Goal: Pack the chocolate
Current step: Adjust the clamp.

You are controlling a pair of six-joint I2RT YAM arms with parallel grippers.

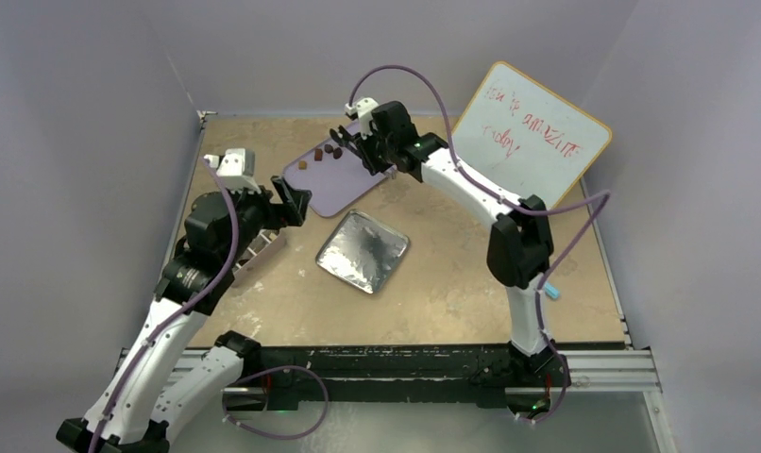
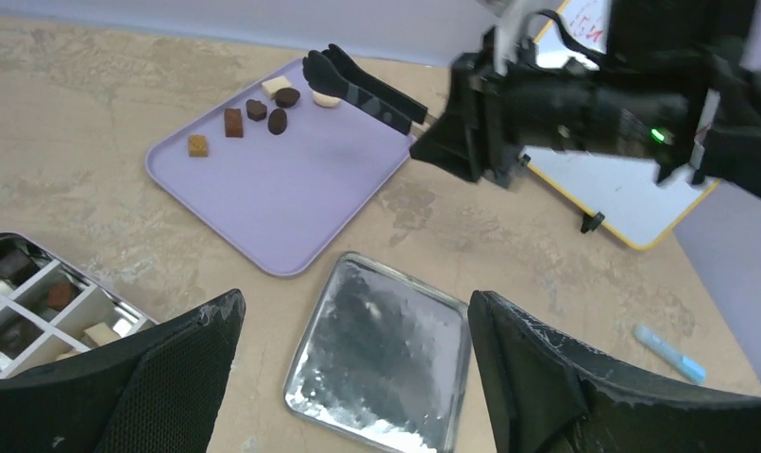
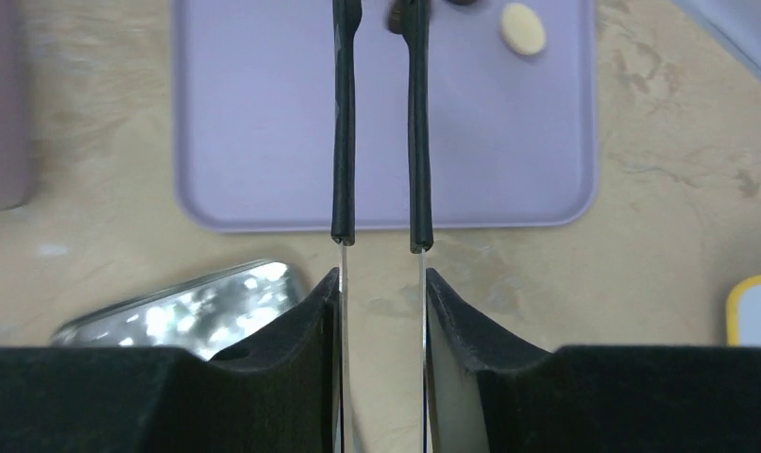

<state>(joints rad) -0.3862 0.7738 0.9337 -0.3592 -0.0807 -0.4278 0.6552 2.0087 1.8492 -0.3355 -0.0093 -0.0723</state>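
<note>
Several small chocolate pieces (image 2: pixel 233 122), dark, caramel and cream, lie at the far corner of the lilac tray (image 2: pixel 292 189). One cream piece (image 3: pixel 523 28) shows in the right wrist view. My right gripper (image 1: pixel 372 146) is shut on a pair of black-tipped metal tongs (image 3: pixel 344 142). The tongs' (image 2: pixel 363 87) tips hang slightly apart just over those pieces, and a dark blur sits at the tips. My left gripper (image 2: pixel 353 311) stands wide open and holds nothing, above the table between the compartment box (image 2: pixel 37 302) and the foil square (image 2: pixel 386 359).
The compartment box at the left holds a few pieces. The silver foil square (image 1: pixel 363 250) lies mid-table. A whiteboard (image 1: pixel 532 132) leans at the back right, and a blue marker (image 2: pixel 669 354) lies near the right edge.
</note>
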